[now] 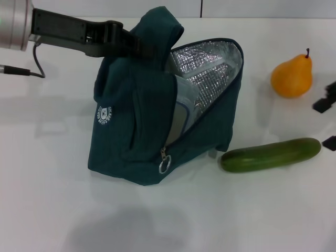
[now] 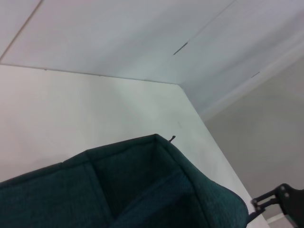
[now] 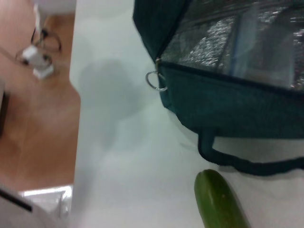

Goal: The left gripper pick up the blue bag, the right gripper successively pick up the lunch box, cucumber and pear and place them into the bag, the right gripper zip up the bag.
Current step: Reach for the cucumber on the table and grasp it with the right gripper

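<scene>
The blue bag is held up by its top in the left gripper, apparently clamped. The lunch box is seen inside; cucumber and pear lie on the table. The right gripper is barely visible at the edge.

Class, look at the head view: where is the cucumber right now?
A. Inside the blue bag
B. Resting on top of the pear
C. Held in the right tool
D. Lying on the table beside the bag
D: the cucumber lies flat on the table, just beside the bag.
</scene>
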